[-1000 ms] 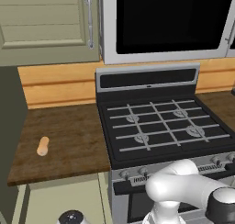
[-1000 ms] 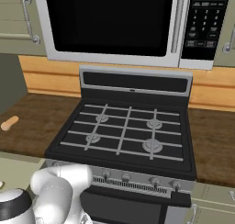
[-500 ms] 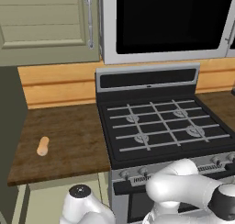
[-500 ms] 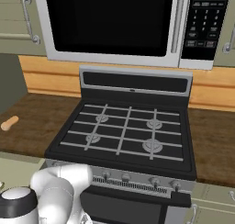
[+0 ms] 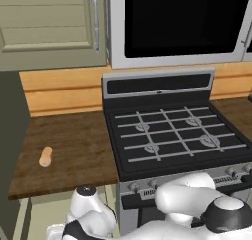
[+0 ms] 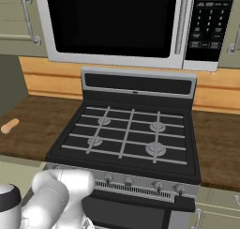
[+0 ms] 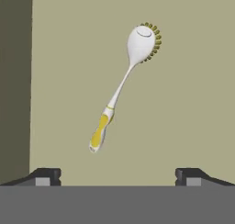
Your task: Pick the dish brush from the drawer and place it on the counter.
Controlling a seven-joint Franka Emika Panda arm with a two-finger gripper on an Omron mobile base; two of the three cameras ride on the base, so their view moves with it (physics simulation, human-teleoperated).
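Note:
The dish brush (image 7: 120,86) lies flat on the pale floor of the drawer (image 7: 193,108) in the hand view, its white head with yellow bristles far from me and its yellow-and-white handle pointing toward me. My gripper (image 7: 117,175) hangs over it, open, with both fingertips (image 7: 46,175) spread wide and nothing between them; the handle's end sits just beyond and between the tips. The dark brown counter (image 5: 74,145) lies left of the stove, above where my arm (image 5: 88,209) reaches down.
A stubby tan cylinder (image 5: 46,156) lies on the counter's left part, also seen as the tan cylinder (image 6: 9,125). The black gas stove (image 5: 172,135) fills the middle, with a microwave (image 6: 112,21) above it. A dark drawer wall (image 7: 13,81) runs along the left.
A white link of my arm with a dark cap has risen into the lower left of the left base view. The counter, stove and cylinder have not moved.

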